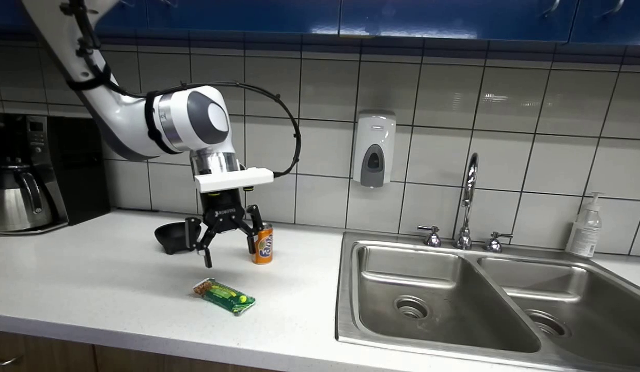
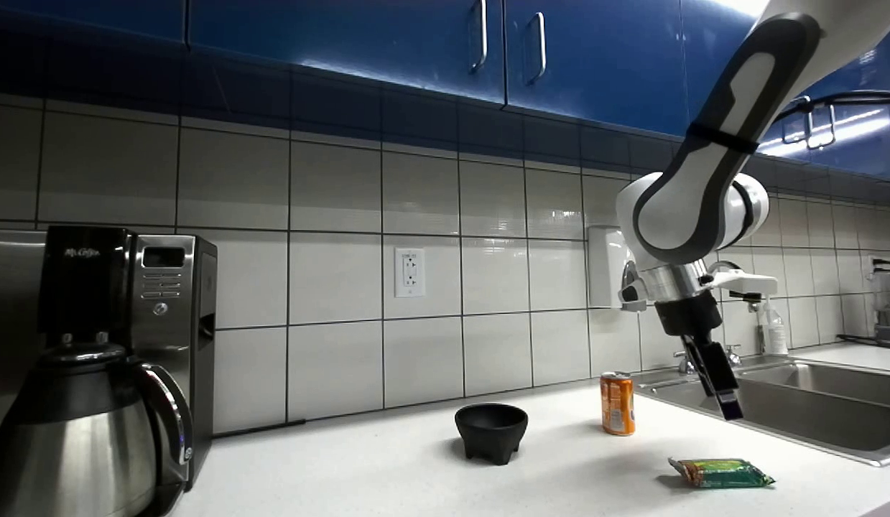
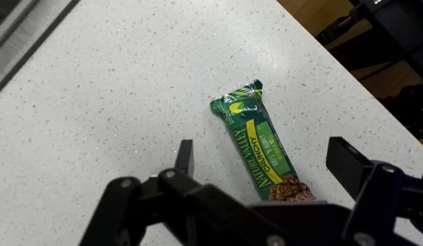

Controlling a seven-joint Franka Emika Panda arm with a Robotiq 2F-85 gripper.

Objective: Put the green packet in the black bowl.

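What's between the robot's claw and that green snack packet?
Nothing but air: in both exterior views, the open gripper hangs above the green packet with no object in the gap, and the wrist view shows none either.

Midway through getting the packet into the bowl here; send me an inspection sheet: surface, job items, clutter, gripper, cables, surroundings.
Surface: white speckled counter.
Packet: lying on the counter, outside the bowl.
Bowl: upright, apart from the packet.
Clutter: orange can, upright, touching neither.
Gripper: open, above the counter, holding nothing.
Cables: black cable looping off the arm; snags, nothing seen.
Surroundings: sink, coffee machine, tiled wall behind.
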